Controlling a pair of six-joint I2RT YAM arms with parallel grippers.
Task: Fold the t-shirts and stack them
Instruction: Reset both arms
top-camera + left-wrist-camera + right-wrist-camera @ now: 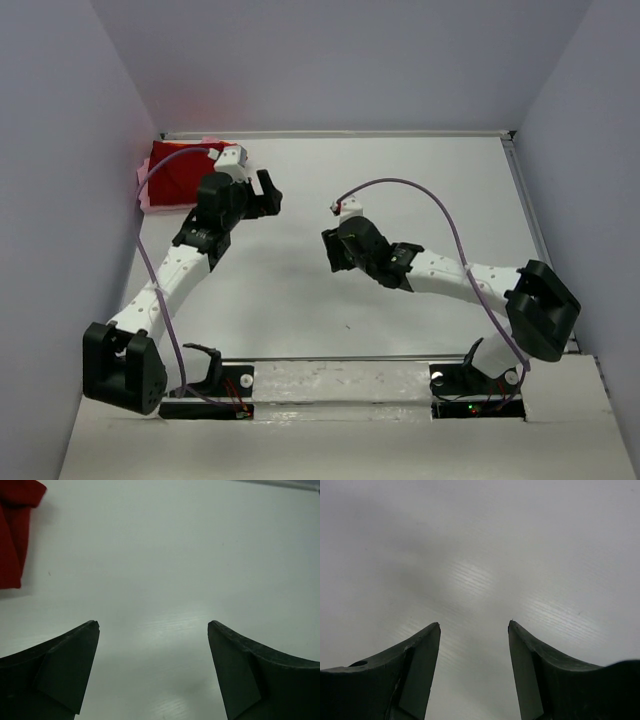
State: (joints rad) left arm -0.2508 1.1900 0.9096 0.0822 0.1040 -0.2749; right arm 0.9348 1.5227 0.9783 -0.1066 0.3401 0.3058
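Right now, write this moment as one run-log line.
stack: folded t-shirts, far-left corner | left end effector: open, empty | right end effector: open, empty

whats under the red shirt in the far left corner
A light pink shirt: its edge peeks out to the left of and in front of the red shirt. The rest is covered, so anything else in the stack cannot be seen.

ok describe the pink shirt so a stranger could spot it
Go to the table's far left corner, where a folded pile lies beside the left arm. The pink shirt is at the bottom, only a pale fringe showing along the pile's edges; the red shirt on top hides the rest.
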